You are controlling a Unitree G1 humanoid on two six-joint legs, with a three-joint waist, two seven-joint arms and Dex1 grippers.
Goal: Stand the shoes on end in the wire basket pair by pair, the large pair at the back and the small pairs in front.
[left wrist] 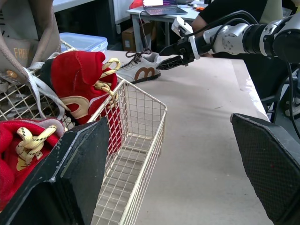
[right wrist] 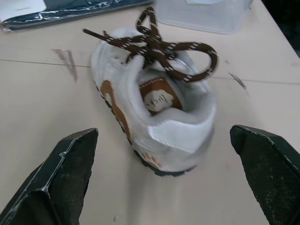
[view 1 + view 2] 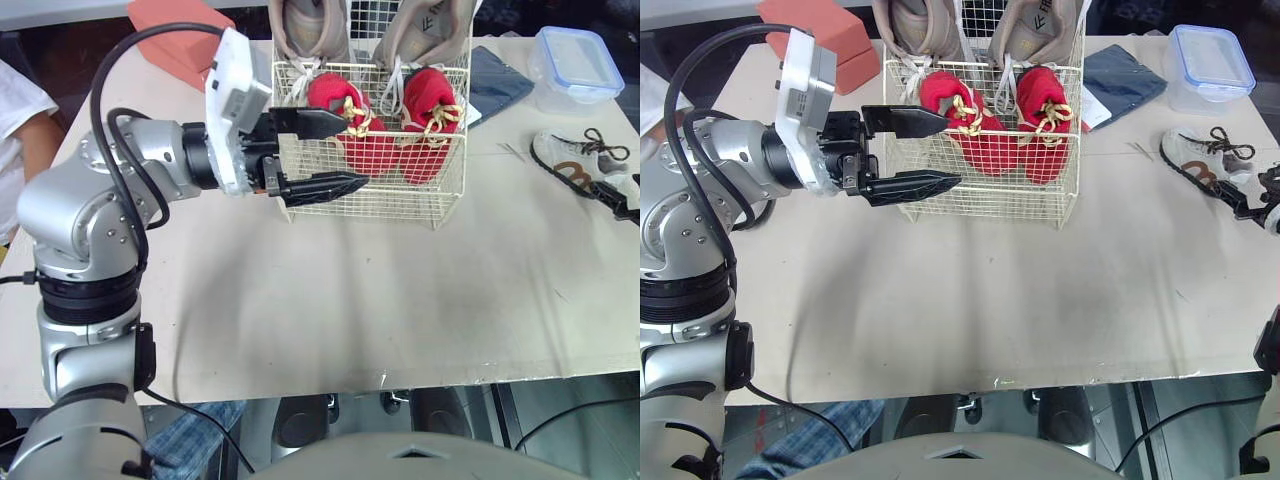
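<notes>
**Two pairs stand in the basket, one white shoe waits on the table**

Nearest you, your left gripper point(image 3: 350, 150) is spread wide and holds nothing. One black finger reaches over the wire basket's point(image 3: 400, 195) left front corner, and the other stays outside it above the tan table point(image 3: 350, 320). Off to the right, your right gripper point(image 2: 163, 132) is also wide open and empty. Its fingers flank the heel of a small white shoe point(image 2: 154, 117) with brown laces without touching it.

Inside the white grid basket, two fuzzy red shoes point(image 3: 430, 130) with yellow rope laces stand on end, side by side. Behind them the large beige pair point(image 3: 310, 30) stands upright, white laces hanging.

Farther right lie a dark blue cloth point(image 3: 500, 80) and a translucent plastic box point(image 3: 575, 65) with a blue-rimmed lid. You cannot tell what it holds.
</notes>
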